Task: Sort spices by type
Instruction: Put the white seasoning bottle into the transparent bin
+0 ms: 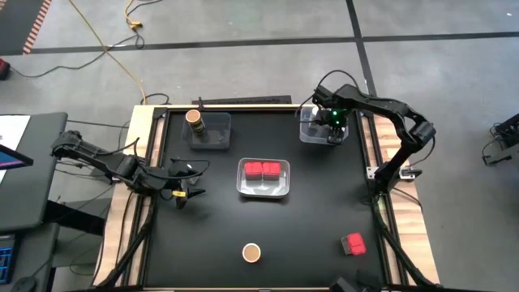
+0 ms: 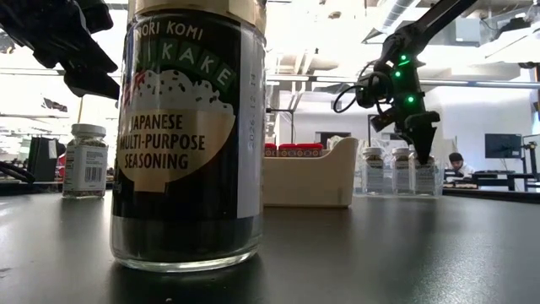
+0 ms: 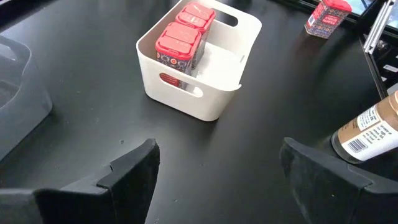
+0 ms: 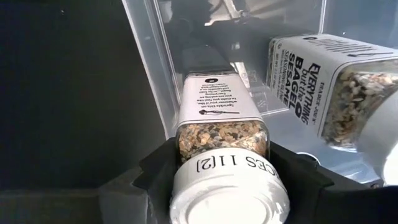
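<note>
right tool (image 4: 230, 180) clamped on a white-lidded jar (image 4: 227, 155) over the clear tray (image 1: 312, 132)
lower it straight beside the other jar (image 4: 336, 87), then release; left tool (image 3: 217, 171) apart, empty, waiting.

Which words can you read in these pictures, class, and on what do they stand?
"JAPANESE MULTI-PURPOSE SEASONING": brown-topped jar nearest the low camera.
"EVERYTHING but the BAGEL SESAME": jar in the clear tray.
"11[2]": white-lidded jar in the right hand.
Red tins: print too small to read.

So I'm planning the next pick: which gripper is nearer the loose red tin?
Right. The right gripper is up at the far-right tray; the left gripper sits across the table from the red tin.
</note>
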Available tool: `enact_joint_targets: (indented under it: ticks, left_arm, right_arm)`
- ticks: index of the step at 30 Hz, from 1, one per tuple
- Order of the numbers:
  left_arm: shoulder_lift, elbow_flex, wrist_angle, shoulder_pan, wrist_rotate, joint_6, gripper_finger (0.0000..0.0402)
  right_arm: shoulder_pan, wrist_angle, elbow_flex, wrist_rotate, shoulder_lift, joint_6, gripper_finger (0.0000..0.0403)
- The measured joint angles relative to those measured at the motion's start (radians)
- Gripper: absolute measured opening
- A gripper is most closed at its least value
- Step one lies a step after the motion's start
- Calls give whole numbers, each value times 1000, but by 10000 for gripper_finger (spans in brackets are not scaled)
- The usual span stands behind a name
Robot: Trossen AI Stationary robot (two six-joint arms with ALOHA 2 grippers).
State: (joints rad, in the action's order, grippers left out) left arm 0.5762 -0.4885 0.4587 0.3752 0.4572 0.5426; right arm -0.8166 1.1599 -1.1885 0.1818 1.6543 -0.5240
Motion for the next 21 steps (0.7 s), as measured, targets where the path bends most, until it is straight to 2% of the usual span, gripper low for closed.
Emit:
enact_joint_targets:
  ticks: [6,21]
  left_arm:
    - [0,0,0,0,0,0,318]
    - [0,0,0,0,0,0,318]
  right_arm:
    - [-4,0,0,0,0,0,242]
    - [-4,-12,1,0,2,2,305]
